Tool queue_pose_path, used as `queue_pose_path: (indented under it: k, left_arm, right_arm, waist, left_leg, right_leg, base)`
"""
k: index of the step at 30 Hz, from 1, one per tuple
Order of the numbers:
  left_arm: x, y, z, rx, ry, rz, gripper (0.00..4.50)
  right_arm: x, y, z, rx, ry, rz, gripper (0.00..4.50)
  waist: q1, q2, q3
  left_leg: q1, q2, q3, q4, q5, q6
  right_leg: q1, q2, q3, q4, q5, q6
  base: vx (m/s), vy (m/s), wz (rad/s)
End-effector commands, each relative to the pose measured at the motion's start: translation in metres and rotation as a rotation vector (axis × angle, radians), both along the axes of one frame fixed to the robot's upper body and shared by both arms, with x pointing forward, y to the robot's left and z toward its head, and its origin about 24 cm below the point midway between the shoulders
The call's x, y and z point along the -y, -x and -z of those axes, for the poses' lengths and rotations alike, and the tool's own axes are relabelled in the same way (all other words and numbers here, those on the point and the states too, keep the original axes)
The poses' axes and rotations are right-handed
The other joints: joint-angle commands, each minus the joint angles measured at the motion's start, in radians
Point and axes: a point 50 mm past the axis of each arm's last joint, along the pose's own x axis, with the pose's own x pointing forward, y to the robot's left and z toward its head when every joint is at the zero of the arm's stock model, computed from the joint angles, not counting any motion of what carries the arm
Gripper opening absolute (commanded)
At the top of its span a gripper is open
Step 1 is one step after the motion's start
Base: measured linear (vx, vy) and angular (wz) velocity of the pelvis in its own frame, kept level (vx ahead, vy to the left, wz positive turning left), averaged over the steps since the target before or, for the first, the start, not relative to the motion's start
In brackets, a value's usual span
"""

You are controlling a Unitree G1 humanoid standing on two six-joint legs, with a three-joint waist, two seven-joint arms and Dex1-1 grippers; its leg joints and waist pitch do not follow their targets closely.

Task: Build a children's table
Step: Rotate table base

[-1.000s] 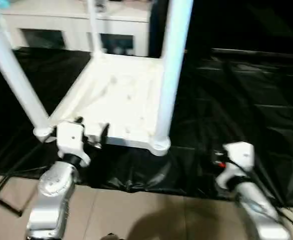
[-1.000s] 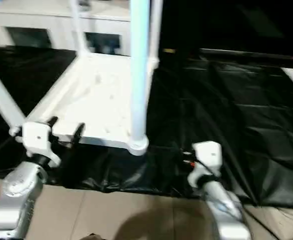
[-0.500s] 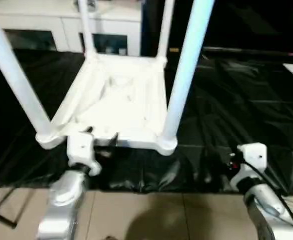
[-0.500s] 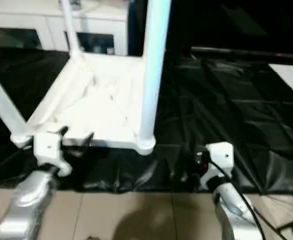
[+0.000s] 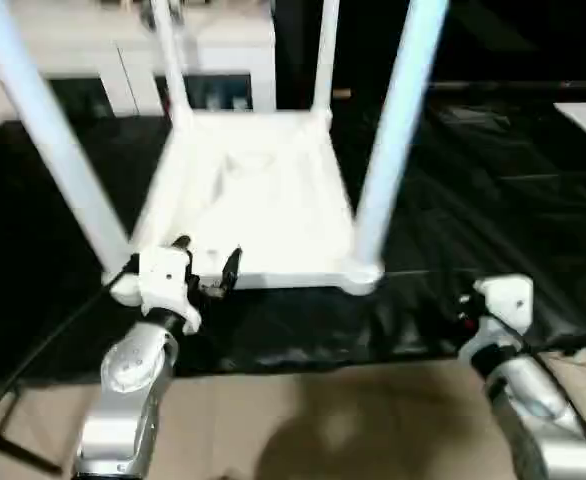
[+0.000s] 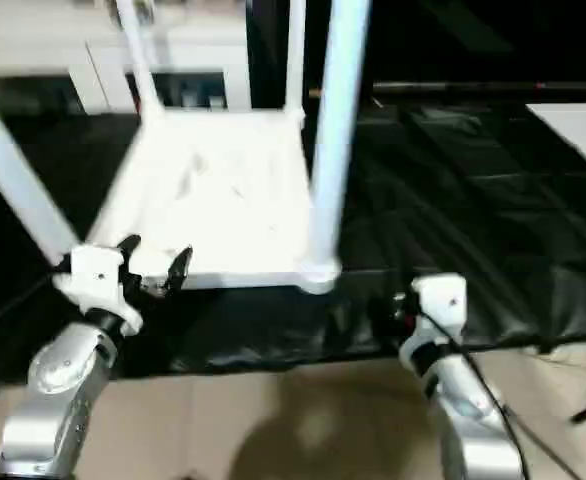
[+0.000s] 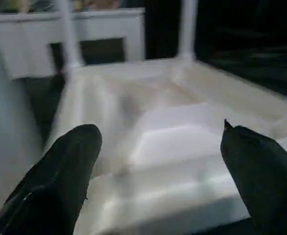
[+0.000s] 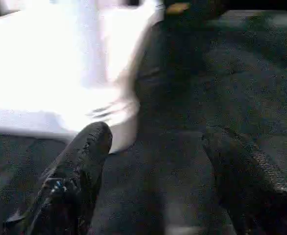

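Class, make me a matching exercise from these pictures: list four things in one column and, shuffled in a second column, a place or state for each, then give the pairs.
Things:
1. children's table
2. left gripper
3. right gripper
4. black sheet

Places or states:
A. open, over the black sheet, beside the table's near corner
B. upside down, four legs pointing up
C. spread on the floor under the table
D. open, at the table's near edge

Pairs: 1-B, 2-D, 3-A, 4-C
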Motion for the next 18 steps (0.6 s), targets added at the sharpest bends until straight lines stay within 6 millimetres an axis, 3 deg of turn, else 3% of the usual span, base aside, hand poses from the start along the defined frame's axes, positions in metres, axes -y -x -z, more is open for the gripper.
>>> queue_pose_path:
  k: [1, 2, 3, 4, 5, 6, 7, 8, 9, 10, 11, 12, 13, 14, 15, 16, 17, 18]
  left_arm:
    - [0.002, 0.0, 0.0, -0.008, -0.014, -0.007, 4.43]
    - [0.002, 0.0, 0.0, -0.01, -0.007, -0.012, 4.43]
    - [0.001, -0.001, 0.0, -0.013, 0.0, -0.024, 4.43]
    - [0.001, -0.001, 0.0, -0.01, 0.016, -0.032, 4.43]
    - [0.001, -0.001, 0.001, -0.012, 0.021, -0.038, 4.43]
    - [0.001, -0.001, 0.001, -0.014, 0.023, -0.04, 4.43]
    - [0.001, -0.001, 0.002, -0.02, 0.024, -0.044, 4.43]
    - [0.001, -0.002, 0.003, -0.021, 0.022, -0.051, 4.43]
    - [0.001, -0.002, 0.003, -0.021, 0.022, -0.052, 4.43]
    - [0.0, -0.004, 0.003, -0.019, 0.021, -0.067, 4.43]
    - [-0.001, -0.004, 0.003, -0.018, 0.016, -0.072, 4.43]
    - [-0.001, -0.006, 0.003, -0.02, 0.013, -0.076, 4.43]
    - [-0.001, -0.007, 0.003, -0.022, 0.011, -0.077, 4.43]
    - [-0.001, -0.007, 0.003, -0.022, 0.011, -0.077, 4.43]
    - [-0.002, -0.009, 0.001, -0.006, 0.018, -0.092, 4.43]
    - [-0.002, -0.01, 0.002, -0.016, 0.015, -0.095, 4.43]
    - [-0.001, -0.012, 0.002, -0.019, 0.017, -0.084, 4.43]
    - [0.0, -0.012, 0.003, -0.02, 0.018, -0.073, 4.43]
  right_arm:
    - [0.002, -0.001, -0.009, 0.032, 0.011, 0.009, 3.4]
    - [0.002, -0.002, -0.009, 0.032, 0.01, 0.009, 3.4]
    - [0.002, -0.002, -0.009, 0.032, 0.009, 0.009, 3.4]
    - [0.002, -0.004, -0.01, 0.032, 0.013, 0.004, 3.4]
    - [0.003, -0.005, -0.01, 0.034, 0.017, 0.0, 3.4]
    - [0.003, -0.005, -0.01, 0.035, 0.019, -0.002, 3.4]
    - [0.004, -0.007, -0.01, 0.036, 0.022, -0.001, 3.4]
    - [0.005, -0.008, -0.01, 0.036, 0.024, -0.001, 3.4]
    - [0.005, -0.009, -0.01, 0.036, 0.024, -0.001, 3.4]
    - [0.004, -0.013, -0.011, 0.04, 0.029, -0.006, 3.4]
    - [0.004, -0.014, -0.012, 0.041, 0.03, -0.008, 3.4]
    - [0.002, -0.016, -0.012, 0.044, 0.031, -0.017, 3.4]
    - [0.001, -0.018, -0.012, 0.045, 0.032, -0.022, 3.4]
    - [0.001, -0.018, -0.012, 0.045, 0.032, -0.022, 3.4]
    - [-0.001, -0.021, -0.011, 0.043, 0.037, -0.031, 3.4]
    - [-0.003, -0.022, -0.011, 0.041, 0.038, -0.034, 3.4]
    - [-0.005, -0.023, -0.009, 0.033, 0.046, -0.04, 3.4]
    - [-0.006, -0.024, -0.008, 0.029, 0.052, -0.043, 3.4]
  waist:
    - [-0.015, 0.033, -0.043]
    - [-0.014, 0.036, -0.044]
    - [-0.011, 0.035, -0.045]
    - [-0.009, 0.025, -0.051]
    - [-0.008, 0.016, -0.054]
    - [-0.006, -0.01, -0.056]
    - [0.004, -0.044, -0.054]
    - [0.022, -0.081, -0.066]
    - [0.061, -0.073, -0.063]
    - [0.07, -0.075, -0.051]
    - [0.071, -0.077, -0.044]
    - [0.075, -0.052, -0.048]
    - [0.066, -0.051, -0.044]
    - [0.073, -0.036, -0.047]
    - [0.073, -0.033, -0.047]
    - [0.078, -0.033, -0.048]
    - [0.081, -0.026, -0.048]
    - [0.083, -0.028, -0.048]
  left_leg:
    - [0.06, 0.178, -0.104, -0.203, -0.339, -0.123]
    - [0.065, 0.204, -0.119, -0.212, -0.263, -0.057]
    - [0.063, 0.218, -0.125, -0.215, -0.231, -0.02]
    - [0.065, 0.222, -0.124, -0.213, -0.171, 0.083]
    - [0.066, 0.21, -0.115, -0.206, -0.149, 0.149]
    - [0.049, 0.159, -0.08, -0.183, -0.128, 0.273]
    - [-0.011, 0.038, 0.001, -0.102, -0.151, 0.298]
    - [-0.032, -0.044, 0.056, 0.016, -0.122, 0.274]
    - [-0.038, -0.03, 0.051, 0.027, -0.033, 0.175]
    - [-0.045, -0.025, 0.042, -0.005, 0.037, 0.111]
    - [-0.041, -0.013, 0.038, -0.026, 0.034, 0.107]
    - [-0.024, 0.018, 0.026, -0.071, 0.033, 0.104]
    - [-0.025, 0.03, 0.017, -0.095, -0.009, 0.098]
    - [-0.002, 0.046, 0.015, -0.105, -0.056, 0.091]
    - [0.018, 0.06, 0.021, -0.115, -0.123, 0.086]
    - [0.022, 0.074, 0.025, -0.127, -0.147, 0.08]
    - [0.023, 0.078, 0.027, -0.131, -0.149, 0.076]
    - [0.026, 0.089, 0.03, -0.137, -0.153, 0.072]
  right_leg:
    - [-0.018, 0.031, -0.005, 0.026, -0.023, -0.06]
    - [-0.033, 0.029, -0.004, 0.054, -0.073, -0.046]
    - [-0.04, 0.026, -0.003, 0.067, -0.092, -0.045]
    - [-0.048, 0.017, 0.006, 0.083, -0.118, -0.053]
    - [-0.045, 0.01, 0.016, 0.077, -0.109, -0.069]
    - [-0.025, -0.013, 0.036, 0.034, -0.044, -0.158]
    - [0.006, -0.049, 0.063, -0.066, -0.01, -0.317]
    - [0.041, -0.071, 0.078, -0.111, -0.062, -0.315]
    - [0.057, -0.109, 0.101, -0.11, -0.159, -0.216]
    - [0.05, -0.091, 0.096, -0.099, -0.19, -0.036]
    - [0.046, -0.088, 0.098, -0.101, -0.214, 0.026]
    - [0.046, -0.076, 0.078, -0.1, -0.226, 0.075]
    - [0.039, -0.031, 0.052, -0.093, -0.24, 0.12]
    - [0.025, -0.033, 0.05, -0.098, -0.273, 0.115]
    - [0.016, -0.031, 0.044, -0.105, -0.319, 0.087]
    - [0.02, -0.037, 0.042, -0.106, -0.317, 0.049]
    - [0.019, -0.035, 0.04, -0.104, -0.304, 0.031]
    - [0.016, -0.038, 0.04, -0.101, -0.272, -0.004]
  base:
    - [-0.009, 0.056, 0.16]
    - [-0.009, 0.056, 0.16]
    - [0.0, 0.0, 0.0]
    - [-0.017, -0.092, 0.06]
    - [-0.017, -0.092, 0.06]
    - [-0.019, -0.153, 0.07]
    - [-0.026, -0.167, 0.02]
    - [-0.026, -0.167, 0.02]
    - [-0.028, -0.172, -0.01]
    - [-0.031, -0.172, 0.01]
    - [-0.031, -0.172, 0.01]
    - [-0.043, -0.133, -0.03]
    - [-0.054, -0.097, 0.0]
    - [-0.054, -0.097, 0.0]
    - [-0.043, -0.064, 0.11]
    - [0.0, 0.0, 0.0]
    - [0.0, 0.0, 0.0]
    - [0.0, 0.0, 0.0]
